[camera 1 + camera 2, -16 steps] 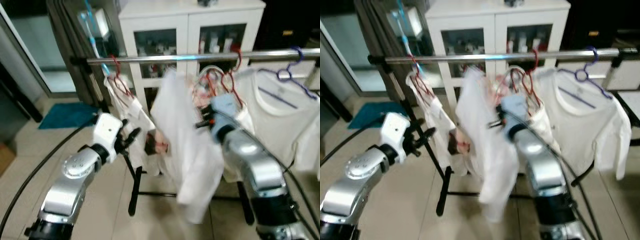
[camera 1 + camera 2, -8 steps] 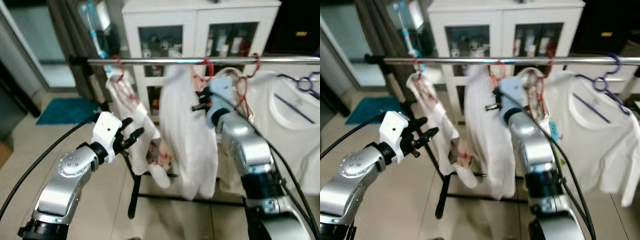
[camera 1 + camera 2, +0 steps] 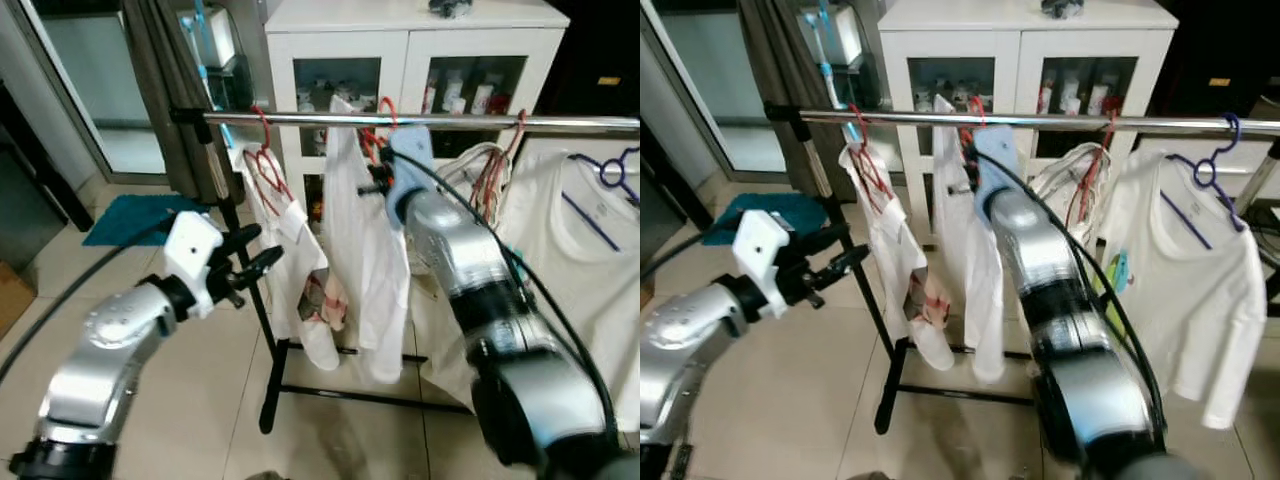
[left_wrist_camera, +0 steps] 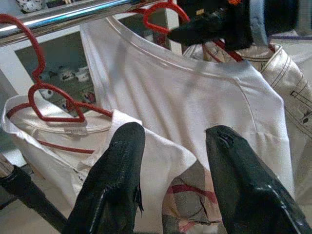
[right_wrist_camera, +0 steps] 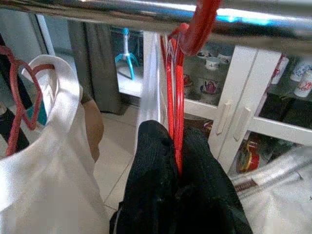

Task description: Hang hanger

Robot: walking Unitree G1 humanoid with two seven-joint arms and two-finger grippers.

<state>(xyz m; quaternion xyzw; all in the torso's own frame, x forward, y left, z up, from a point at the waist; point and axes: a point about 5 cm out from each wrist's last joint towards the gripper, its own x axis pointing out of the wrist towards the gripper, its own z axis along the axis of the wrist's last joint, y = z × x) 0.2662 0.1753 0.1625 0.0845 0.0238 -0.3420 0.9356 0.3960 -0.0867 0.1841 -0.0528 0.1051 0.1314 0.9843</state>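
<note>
With its hook already over the steel rail (image 5: 122, 7), the red hanger (image 5: 176, 105) sits clamped in my right hand (image 5: 176, 168), its white shirt (image 3: 362, 240) hanging below. I should confirm the hook is seated, then release gently so nothing swings. My left hand (image 4: 170, 180) waits with fingers apart near the neighbouring shirt (image 4: 161, 161). A second ago the hanger was below the rail.

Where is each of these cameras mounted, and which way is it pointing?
Left and right eye views: on the head, looking forward and down at the clothes rail; both silver arms show.
Left wrist view: along the left gripper, fingers apart, toward a white shirt.
Right wrist view: along the right gripper, shut on the red hanger.
All views share the rail.
</note>
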